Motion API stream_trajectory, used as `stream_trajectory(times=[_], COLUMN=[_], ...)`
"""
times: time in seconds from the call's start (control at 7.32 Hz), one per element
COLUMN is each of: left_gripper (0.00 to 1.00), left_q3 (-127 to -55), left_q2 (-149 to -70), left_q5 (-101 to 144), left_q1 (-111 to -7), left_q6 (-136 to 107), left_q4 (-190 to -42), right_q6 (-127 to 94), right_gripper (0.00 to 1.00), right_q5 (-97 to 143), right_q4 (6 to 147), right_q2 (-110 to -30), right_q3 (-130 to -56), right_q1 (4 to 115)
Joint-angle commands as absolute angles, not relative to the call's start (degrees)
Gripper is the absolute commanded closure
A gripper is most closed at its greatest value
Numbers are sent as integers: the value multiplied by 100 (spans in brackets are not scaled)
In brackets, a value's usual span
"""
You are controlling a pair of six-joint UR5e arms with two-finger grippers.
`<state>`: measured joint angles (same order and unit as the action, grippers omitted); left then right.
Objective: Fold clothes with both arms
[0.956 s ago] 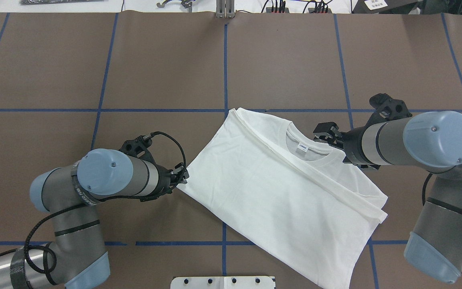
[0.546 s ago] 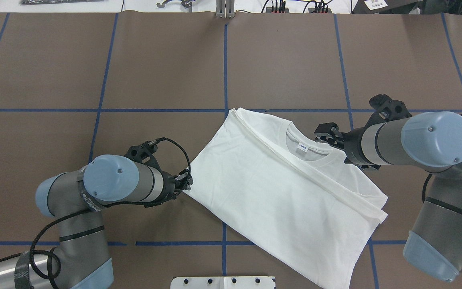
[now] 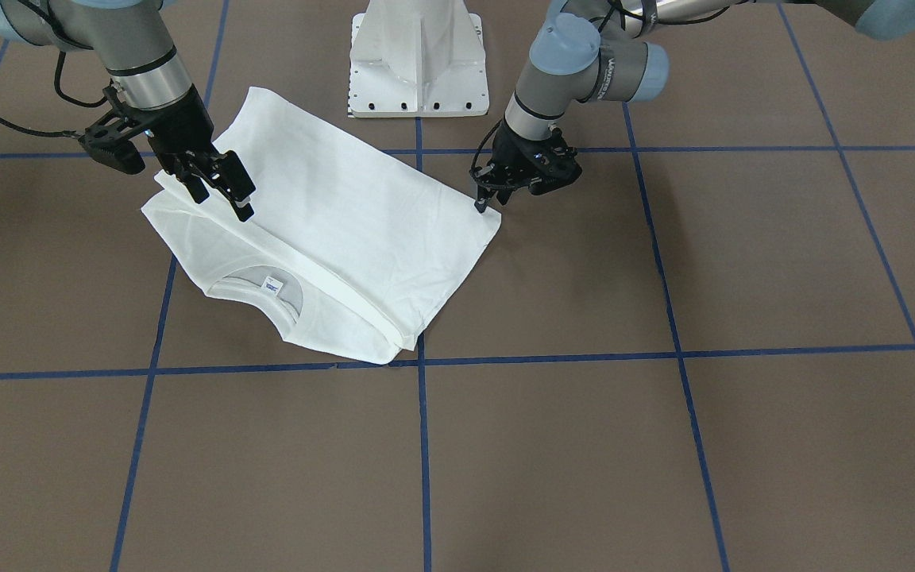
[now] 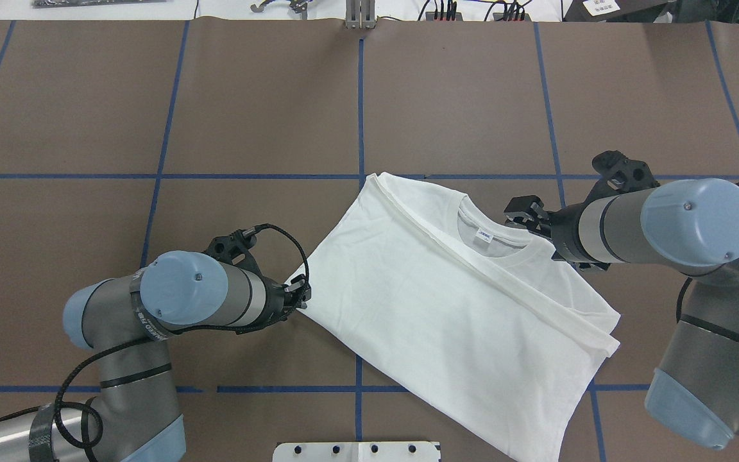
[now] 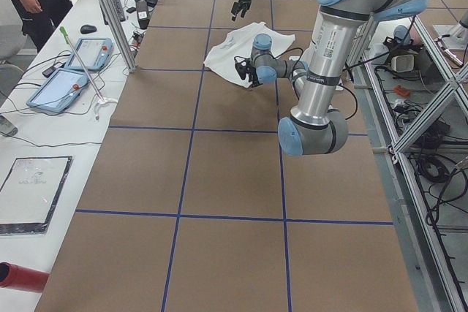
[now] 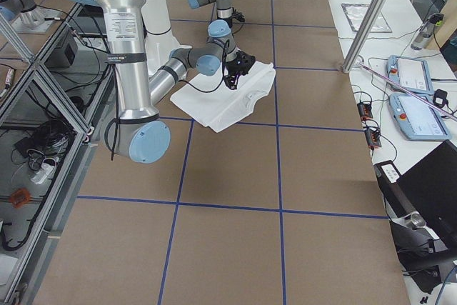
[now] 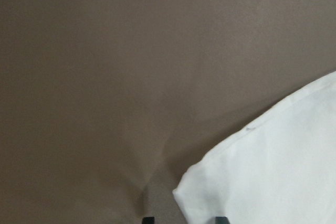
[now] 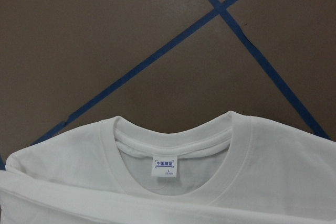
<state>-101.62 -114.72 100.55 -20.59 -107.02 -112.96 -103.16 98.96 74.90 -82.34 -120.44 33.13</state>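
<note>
Pinch before the next fold

Left end effector (image 3: 488, 195), fingers apart, straddles a corner of the shirt (image 4: 446, 308); it should close deep on cloth. Right end effector (image 3: 223, 195), also apart, hovers near the collar (image 8: 173, 140). The shirt lies part-folded on the desk (image 4: 247, 96).

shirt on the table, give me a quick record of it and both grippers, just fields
shirt: white, lying partly folded on the brown table, with a long folded edge running across it
collar: facing up, label showing inside
left gripper: open, fingertips on either side of the shirt corner nearest it
right gripper: open, over the shoulder area beside the collar; contact unclear
fold status: not finished, no cloth gripped yet
</note>
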Motion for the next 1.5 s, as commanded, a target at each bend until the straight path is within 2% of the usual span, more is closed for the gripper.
stream_trajectory(times=[0.0, 0.55, 0.82, 0.96, 1.37], left_gripper=[100, 100, 100, 100, 100], left_q3=[-10125, -10125, -9706, -9138, -5795], left_q2=[-11496, -11496, -11592, -12028, -13793], left_q5=[9985, 9826, 9844, 9870, 9870], left_q1=[-2092, -2722, -3433, -3915, -4727], left_q6=[-10609, -9233, -8205, -7652, -7113], left_q4=[-11312, -11285, -11355, -11538, -13510], right_q6=[-10318, -10292, -10292, -10292, -10292], right_gripper=[0, 0, 0, 0, 0], right_q5=[9888, 9888, 9888, 9888, 9888], right_q4=[7488, 7488, 7488, 7488, 7488], right_q2=[-8235, -8227, -8227, -8227, -8113], right_q3=[-11989, -11936, -11936, -11936, -11936], right_q1=[3313, 3313, 3313, 3322, 3305])
